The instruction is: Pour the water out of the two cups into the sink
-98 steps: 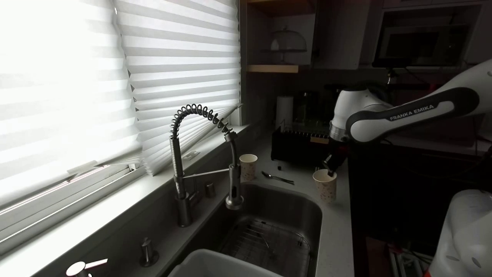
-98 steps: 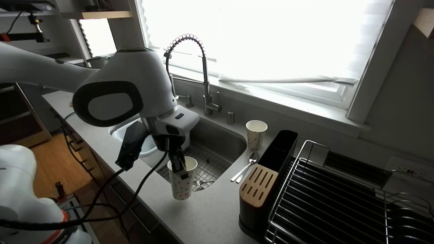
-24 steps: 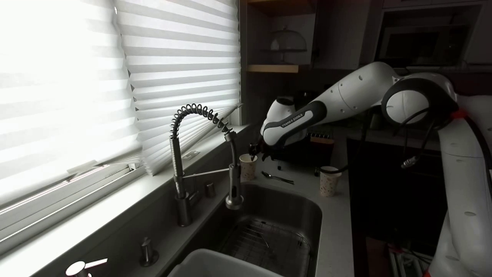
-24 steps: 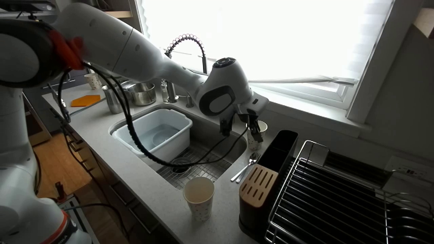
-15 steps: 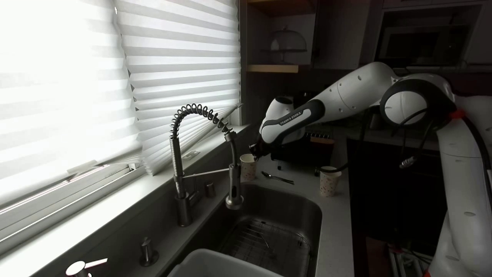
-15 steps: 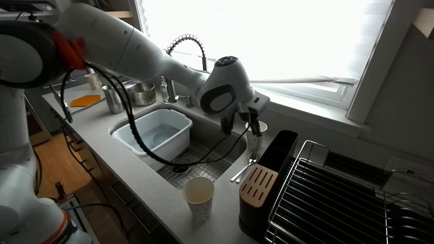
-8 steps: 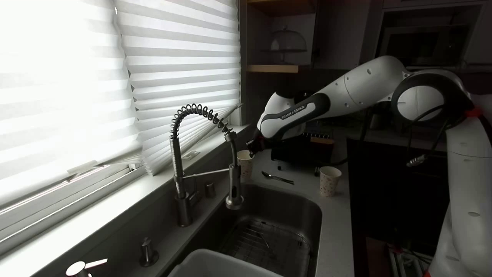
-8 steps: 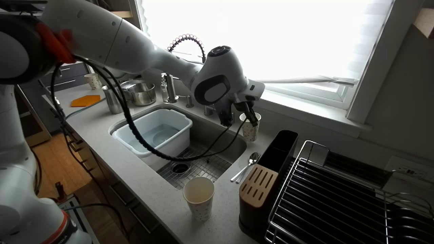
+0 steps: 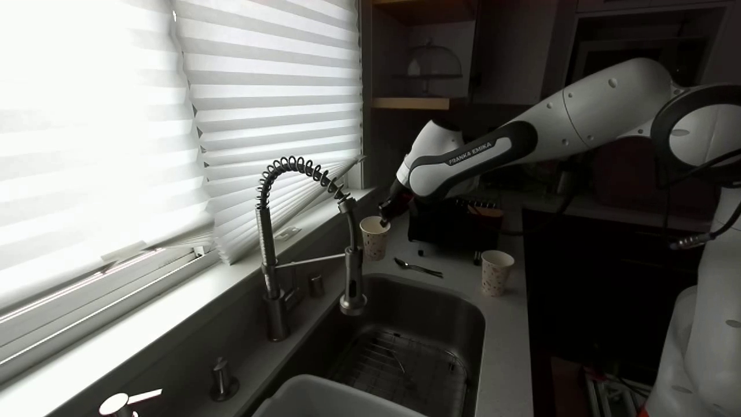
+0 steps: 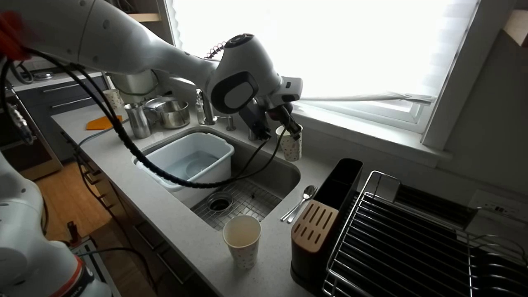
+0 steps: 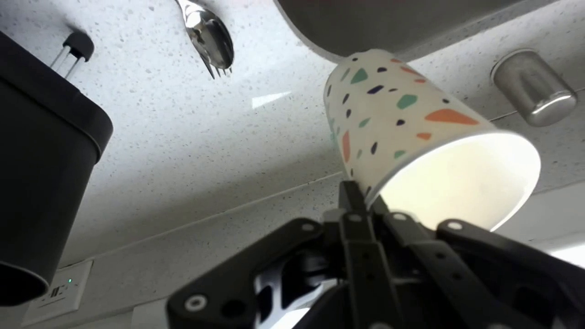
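Note:
One cup, pale cream with coloured flecks, hangs close to upright above the counter at the sink's back corner. My gripper is shut on its rim, one finger inside and one outside; the gripper also shows in both exterior views. The other cup stands upright on the counter near the front edge, beside the sink. I cannot tell whether either cup holds water.
The coiled faucet arches over the sink. A white tub sits in the sink. A spoon and fork, a black utensil holder and a wire dish rack are beside it. Pots and a further cup stand beyond.
The gripper let go of the front-edge cup, went to the window-side cup and shut on its rim. That cup has since risen and moved toward the sink.

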`<state>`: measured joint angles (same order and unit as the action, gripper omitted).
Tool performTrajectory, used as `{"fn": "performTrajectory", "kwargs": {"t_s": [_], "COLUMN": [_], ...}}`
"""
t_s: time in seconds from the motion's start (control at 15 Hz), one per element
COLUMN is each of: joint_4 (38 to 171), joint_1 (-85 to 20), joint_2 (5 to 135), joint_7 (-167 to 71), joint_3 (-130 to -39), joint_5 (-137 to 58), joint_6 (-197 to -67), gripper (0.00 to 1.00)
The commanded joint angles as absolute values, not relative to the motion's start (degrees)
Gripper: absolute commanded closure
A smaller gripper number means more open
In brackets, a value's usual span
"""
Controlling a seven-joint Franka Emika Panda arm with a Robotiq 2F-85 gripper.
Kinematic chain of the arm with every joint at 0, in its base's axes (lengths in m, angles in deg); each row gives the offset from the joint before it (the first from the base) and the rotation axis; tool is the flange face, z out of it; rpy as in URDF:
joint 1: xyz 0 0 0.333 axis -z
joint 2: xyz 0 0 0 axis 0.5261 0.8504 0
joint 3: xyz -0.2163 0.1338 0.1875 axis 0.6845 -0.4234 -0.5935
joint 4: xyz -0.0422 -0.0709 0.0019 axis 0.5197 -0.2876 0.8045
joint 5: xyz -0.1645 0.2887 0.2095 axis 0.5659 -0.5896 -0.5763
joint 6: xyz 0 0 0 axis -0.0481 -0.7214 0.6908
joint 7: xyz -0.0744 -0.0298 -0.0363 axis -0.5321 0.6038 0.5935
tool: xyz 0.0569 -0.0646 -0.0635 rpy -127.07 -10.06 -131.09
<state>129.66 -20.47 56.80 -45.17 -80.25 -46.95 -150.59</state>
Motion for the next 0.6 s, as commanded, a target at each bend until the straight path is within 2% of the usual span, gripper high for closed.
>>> {"fn": "performTrajectory", "kwargs": {"t_s": [0.0,0.53], "joint_4": [129.70,134.30], "joint_1": [-21.00,-22.61], "joint_2": [56.80,52.79], "joint_7": [-45.12,-37.39], "joint_3": [-79.71,-80.97], "joint_5": [-46.92,-44.59], "joint_6": [-150.45,-152.72], "gripper": [0.96,0.99]}}
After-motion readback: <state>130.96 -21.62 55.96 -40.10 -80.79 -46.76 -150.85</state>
